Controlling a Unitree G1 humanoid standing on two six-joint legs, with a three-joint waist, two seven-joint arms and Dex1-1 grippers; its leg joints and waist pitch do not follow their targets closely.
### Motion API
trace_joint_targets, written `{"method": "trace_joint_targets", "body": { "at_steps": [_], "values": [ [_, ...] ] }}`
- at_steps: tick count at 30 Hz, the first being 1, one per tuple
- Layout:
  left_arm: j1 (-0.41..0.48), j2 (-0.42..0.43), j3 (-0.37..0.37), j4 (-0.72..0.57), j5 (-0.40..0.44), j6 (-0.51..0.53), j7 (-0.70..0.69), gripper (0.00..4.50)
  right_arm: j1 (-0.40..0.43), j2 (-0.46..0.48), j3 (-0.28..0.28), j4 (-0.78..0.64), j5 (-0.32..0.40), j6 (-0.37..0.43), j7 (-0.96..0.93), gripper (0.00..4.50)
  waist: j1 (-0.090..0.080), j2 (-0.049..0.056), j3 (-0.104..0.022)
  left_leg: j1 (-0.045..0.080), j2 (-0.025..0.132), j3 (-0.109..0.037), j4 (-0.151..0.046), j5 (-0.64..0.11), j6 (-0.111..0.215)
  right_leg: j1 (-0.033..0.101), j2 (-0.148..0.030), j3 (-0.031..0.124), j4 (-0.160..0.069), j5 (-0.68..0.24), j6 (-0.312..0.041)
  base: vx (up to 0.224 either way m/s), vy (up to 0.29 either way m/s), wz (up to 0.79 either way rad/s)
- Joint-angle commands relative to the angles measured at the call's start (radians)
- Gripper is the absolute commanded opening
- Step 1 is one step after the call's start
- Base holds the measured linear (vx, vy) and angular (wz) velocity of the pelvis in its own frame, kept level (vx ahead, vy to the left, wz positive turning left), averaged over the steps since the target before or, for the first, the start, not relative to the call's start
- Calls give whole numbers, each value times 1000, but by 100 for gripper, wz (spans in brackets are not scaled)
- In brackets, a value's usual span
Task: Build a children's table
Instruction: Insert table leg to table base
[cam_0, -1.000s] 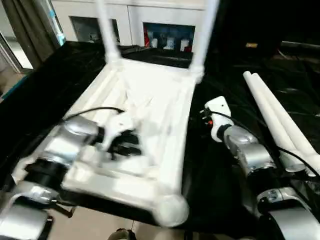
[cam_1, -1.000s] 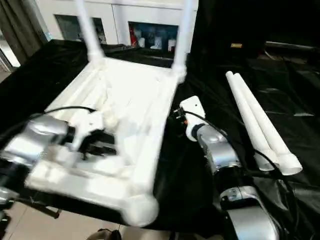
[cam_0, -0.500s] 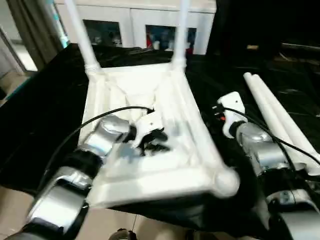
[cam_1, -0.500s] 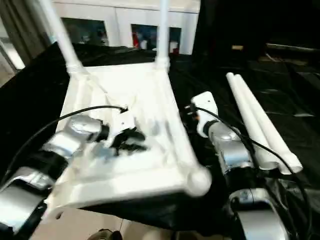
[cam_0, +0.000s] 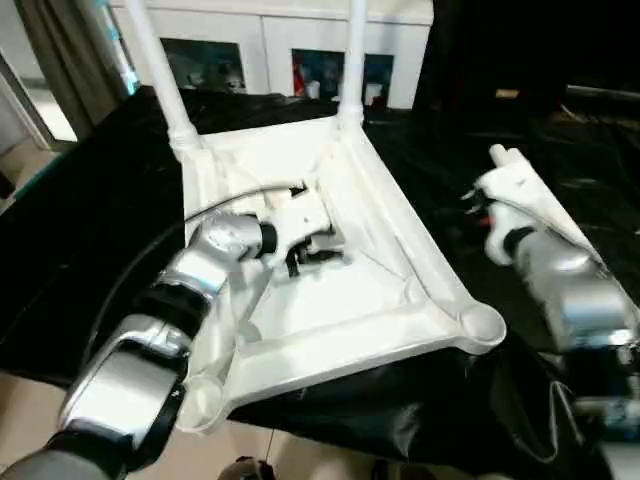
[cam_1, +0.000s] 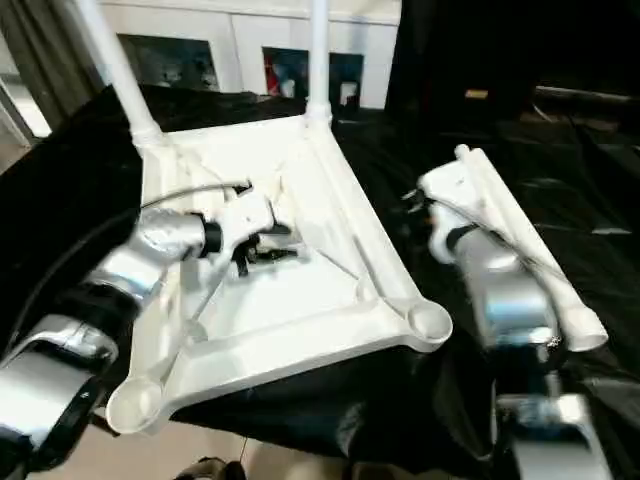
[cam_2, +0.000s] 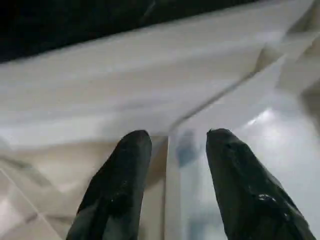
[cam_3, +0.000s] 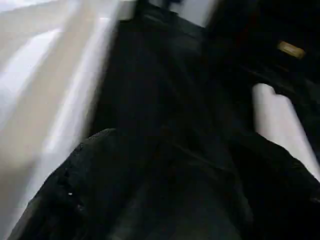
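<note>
The children's table (cam_0: 455, 335) lies upside down on a black cloth, its ribbed underside facing up. Two white legs (cam_0: 160, 85) (cam_0: 353, 60) stand upright in the far corner sockets. Both near sockets (cam_1: 430, 320) (cam_1: 135, 405) are hollow. My left gripper (cam_0: 315, 250) reaches into the middle of the underside. In the left wrist view its fingers (cam_2: 132, 165) sit on either side of a thin rib (cam_2: 172, 165), not shut on it. Two loose legs (cam_1: 568, 305) lie side by side at the right. My right gripper (cam_3: 175, 150) hovers open beside them, nothing between its fingers.
White cabinets with glass doors (cam_0: 320, 75) stand behind the cloth, and a curtain (cam_0: 60, 60) hangs at the far left. The table's near left corner (cam_0: 200, 400) juts past the cloth's front edge over the floor. Bare black cloth (cam_1: 390, 180) lies between table and loose legs.
The table top has swung round with my left gripper in its ribs, its near end moving right. My right gripper has moved right, away from the table's edge and over to the loose legs.
</note>
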Motion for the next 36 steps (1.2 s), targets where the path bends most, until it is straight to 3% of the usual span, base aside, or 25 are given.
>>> {"method": "trace_joint_targets", "body": {
  "at_steps": [1,3,4,8,10,11,14,15,28,31,32,36],
  "values": [
    [62,41,19,-196,-92,125,-93,220,-77,-56,-70,136,29,60,-27,419,2,-12,-97,23,17,-8,-61,-216,34,73,-33,24,-61,-173,-276,0,0,0],
    [91,62,22,-291,-133,190,-124,220,-123,-96,-63,236,5,82,-32,445,0,-12,-91,28,18,-5,-59,-229,17,64,-29,23,-67,-222,-279,0,0,0],
    [100,71,22,-321,-145,212,-133,220,-142,-113,-51,277,-8,99,-27,445,2,-8,-89,29,14,-2,-58,-240,15,60,-24,22,-70,-246,-267,0,0,0],
    [135,101,19,-416,-162,279,-167,220,-198,-150,-28,367,-42,148,-8,445,2,-21,-88,25,15,-4,-59,-242,9,65,-28,20,-70,-291,-236,0,0,0],
    [144,109,17,-437,-163,291,-173,220,-211,-157,-24,385,-43,166,4,445,3,-18,-86,20,14,-3,-58,-228,12,64,-25,20,-72,-298,-225,0,0,0],
    [169,128,15,-494,-170,332,-177,220,-240,-173,-20,441,-26,200,40,445,2,-22,-87,21,13,-2,-57,-226,13,63,-24,21,-71,-294,-222,0,0,0],
    [197,148,12,-567,-185,395,-170,220,-280,-183,-35,544,4,212,65,445,-4,-21,-87,17,15,-4,-57,-223,16,64,-24,18,-66,-285,-237,0,0,0],
    [203,153,9,-585,-189,409,-167,220,-288,-186,-31,573,0,215,77,445,-4,-19,-85,21,16,-2,-56,-236,15,59,-24,18,-68,-298,-238,0,0,0],
    [217,160,-6,-673,-212,507,-171,220,-289,-182,-19,711,13,249,153,445,2,-19,-85,19,14,-1,-54,-238,16,60,-23,17,-71,-304,-240,0,0,0],
    [215,158,-7,-684,-214,520,-168,220,-289,-178,-25,720,19,256,175,445,1,-20,-85,18,14,-2,-55,-239,13,60,-22,16,-70,-310,-234,0,0,0],
    [216,160,-6,-688,-215,522,-169,220,-288,-174,-21,703,21,270,180,445,1,-13,-84,18,14,-4,-55,-240,13,60,-23,16,-69,-310,-234,0,0,0],
    [214,162,-7,-694,-219,528,-167,220,-290,-168,-10,683,25,285,193,445,0,-16,-86,19,15,-3,-55,-233,17,60,-22,16,-69,-286,-242,0,0,0]
  ]
}}
